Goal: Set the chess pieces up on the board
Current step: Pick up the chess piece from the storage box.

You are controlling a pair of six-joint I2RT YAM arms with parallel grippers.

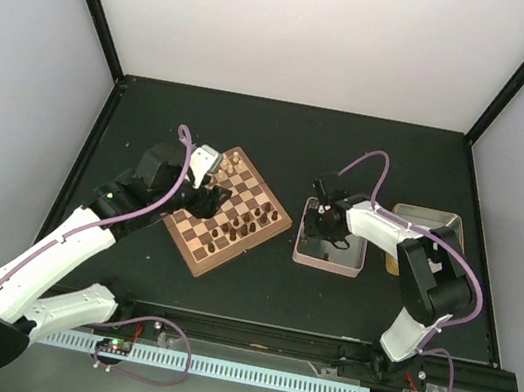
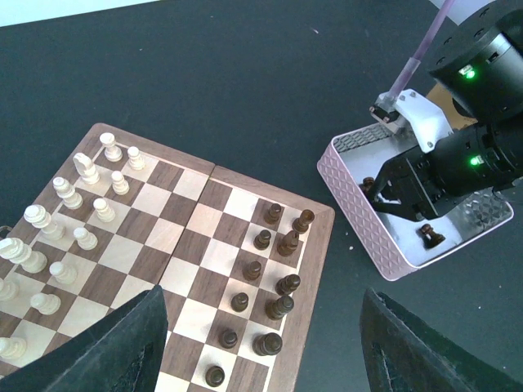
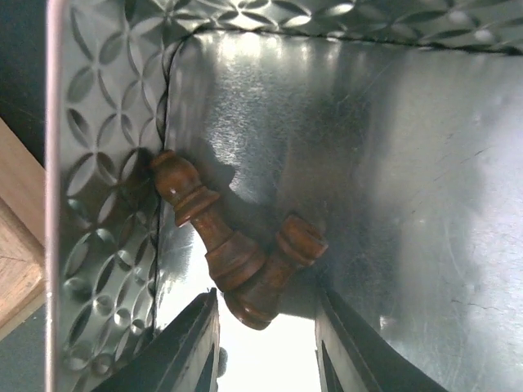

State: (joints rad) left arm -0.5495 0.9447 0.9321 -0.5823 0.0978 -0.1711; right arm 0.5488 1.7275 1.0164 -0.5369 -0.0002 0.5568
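Observation:
The board (image 1: 197, 264) lies left of centre, with dark chess pieces (image 1: 250, 224) along its right side and cream pieces at its far left. The left wrist view shows the board (image 2: 323, 269) and several dark pieces (image 2: 278, 306) standing in two rows. My left gripper (image 2: 261, 363) is open and empty above the board (image 1: 207, 171). My right gripper (image 1: 323, 225) is down inside the tin (image 1: 328, 264). In the right wrist view it (image 3: 265, 359) is open, and two dark pieces, a pawn-like one (image 3: 200, 224) and a rook (image 3: 278, 273), lie on the tin floor just ahead of its fingertips.
A tan tray (image 1: 429, 226) sits right of the tin. The tin's patterned wall (image 3: 98, 122) is close on the left of my right fingers. Another dark piece (image 2: 428, 237) lies in the tin (image 2: 359, 220). White walls edge the table.

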